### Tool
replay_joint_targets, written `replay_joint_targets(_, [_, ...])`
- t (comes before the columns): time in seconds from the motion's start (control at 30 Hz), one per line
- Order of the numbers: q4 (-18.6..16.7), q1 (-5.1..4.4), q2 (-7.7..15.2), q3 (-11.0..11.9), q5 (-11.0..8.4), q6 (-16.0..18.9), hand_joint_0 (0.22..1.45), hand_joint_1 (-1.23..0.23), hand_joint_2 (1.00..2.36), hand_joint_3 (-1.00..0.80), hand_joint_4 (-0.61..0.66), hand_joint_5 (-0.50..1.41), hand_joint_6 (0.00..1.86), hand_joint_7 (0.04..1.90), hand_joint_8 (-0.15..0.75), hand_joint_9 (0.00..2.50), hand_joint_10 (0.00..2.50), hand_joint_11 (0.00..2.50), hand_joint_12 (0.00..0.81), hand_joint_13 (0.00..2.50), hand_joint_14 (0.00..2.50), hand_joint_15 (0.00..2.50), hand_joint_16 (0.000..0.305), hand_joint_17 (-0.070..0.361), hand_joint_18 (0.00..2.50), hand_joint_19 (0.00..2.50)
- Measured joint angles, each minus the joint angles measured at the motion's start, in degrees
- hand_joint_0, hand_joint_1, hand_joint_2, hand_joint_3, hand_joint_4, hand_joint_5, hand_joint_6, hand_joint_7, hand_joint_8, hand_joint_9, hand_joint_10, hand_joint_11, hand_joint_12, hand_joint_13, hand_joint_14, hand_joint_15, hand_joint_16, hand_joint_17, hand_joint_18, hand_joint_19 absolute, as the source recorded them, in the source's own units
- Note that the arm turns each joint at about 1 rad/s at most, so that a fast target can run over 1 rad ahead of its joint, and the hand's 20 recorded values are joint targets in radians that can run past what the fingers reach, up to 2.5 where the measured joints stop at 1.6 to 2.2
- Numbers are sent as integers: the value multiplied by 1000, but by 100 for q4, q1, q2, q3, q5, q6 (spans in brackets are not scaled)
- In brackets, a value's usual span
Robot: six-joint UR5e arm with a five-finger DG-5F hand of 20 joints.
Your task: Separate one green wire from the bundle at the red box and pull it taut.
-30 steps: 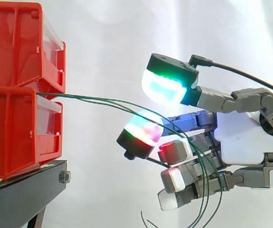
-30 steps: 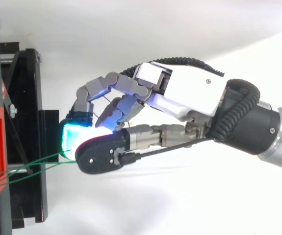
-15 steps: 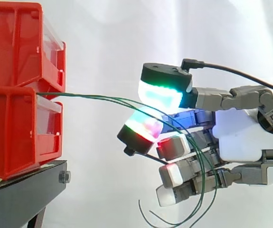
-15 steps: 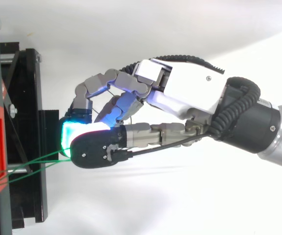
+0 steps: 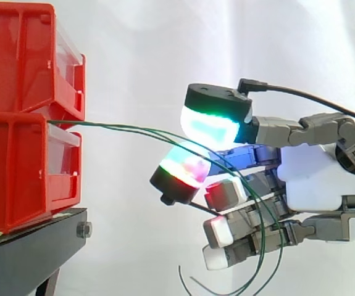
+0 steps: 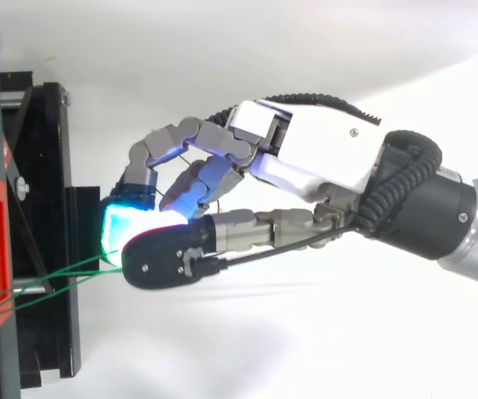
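thin green wires (image 5: pixel 121 127) leave the stacked red plastic bins (image 5: pixel 16 166) at left and sag to mid-frame, where the white-and-grey robot hand (image 5: pixel 316 179), fingers curled, nips them between thumb and fingertip pads to single one out; none yet taut

Hand (image 5: pixel 316 179) level in midair, toward left.

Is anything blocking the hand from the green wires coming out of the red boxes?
Nothing visible does. The green wires cross open air from the red boxes to the hand and reach into it, several together, with no single wire set apart yet.
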State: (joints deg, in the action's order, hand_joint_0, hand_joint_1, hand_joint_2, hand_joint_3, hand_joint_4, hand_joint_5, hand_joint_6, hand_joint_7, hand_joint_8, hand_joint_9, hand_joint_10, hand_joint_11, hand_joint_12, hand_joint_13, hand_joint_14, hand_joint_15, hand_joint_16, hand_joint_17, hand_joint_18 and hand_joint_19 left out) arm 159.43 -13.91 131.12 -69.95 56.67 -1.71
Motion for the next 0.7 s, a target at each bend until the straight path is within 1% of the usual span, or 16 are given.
replay_joint_targets(0.23, [36,5,-3,1,2,108,554,-560,1001,-487,109,-167,862,968,284,1163,27,1075,361,885,27,707,58,132,616,733])
replay_joint_targets(0.33, [66,6,-4,2,2,157,560,-594,1003,-472,108,-167,861,972,280,1164,27,1078,361,886,26,709,58,132,617,725])
replay_joint_targets(0.43, [81,6,-3,2,2,185,612,-640,1014,-362,101,-165,869,995,276,1169,27,1077,353,882,26,696,57,128,614,721])
replay_joint_targets(0.7, [88,-11,-1,0,-2,197,623,-693,1025,-220,71,-165,896,989,279,1159,27,1087,348,870,27,695,56,127,620,711])
